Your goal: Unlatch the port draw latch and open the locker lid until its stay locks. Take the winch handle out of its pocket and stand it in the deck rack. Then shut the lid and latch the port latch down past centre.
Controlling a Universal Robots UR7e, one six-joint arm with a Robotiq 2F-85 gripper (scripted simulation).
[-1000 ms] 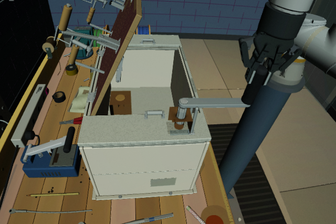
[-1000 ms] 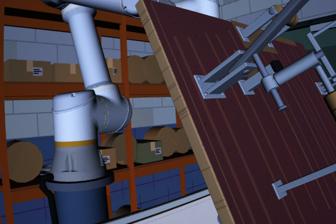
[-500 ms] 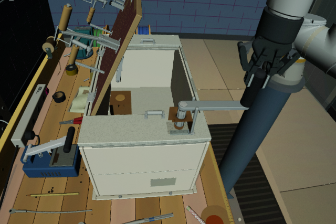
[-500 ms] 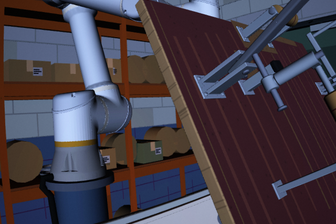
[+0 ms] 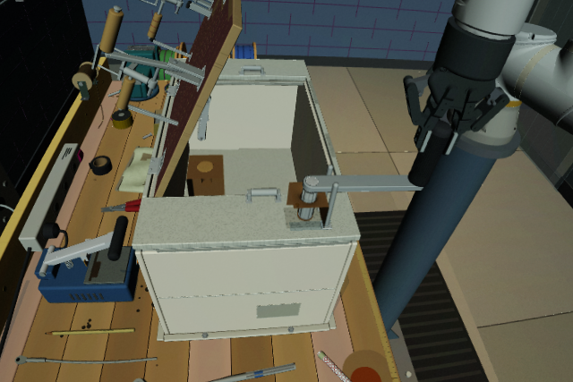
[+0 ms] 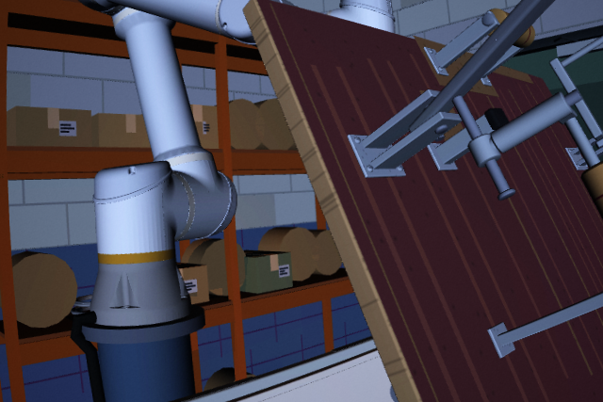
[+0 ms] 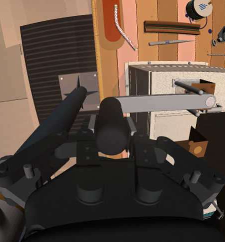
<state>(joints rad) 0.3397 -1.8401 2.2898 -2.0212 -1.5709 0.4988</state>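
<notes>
The winch handle (image 5: pixel 365 182) stands with its drive end in the deck rack (image 5: pixel 308 207) on the locker's near deck, its grey arm reaching out level past the locker's right side. My gripper (image 5: pixel 437 137) is closed on the handle's black grip (image 7: pixel 111 125), with a finger pad on each side of it. The locker lid (image 5: pixel 203 68) stands raised and tilted over the left rim. In the open locker the brown pocket (image 5: pixel 206 174) lies on the floor. Draw latches (image 6: pixel 438 115) stick out from the lid's outer face.
Behind the locker is a blue brick wall. Left of it the workbench carries a blue block with a lever (image 5: pixel 85 267), tape rolls (image 5: pixel 99 164) and loose tools. The arm's dark pedestal (image 5: pixel 416 239) stands right of the bench on a ribbed mat.
</notes>
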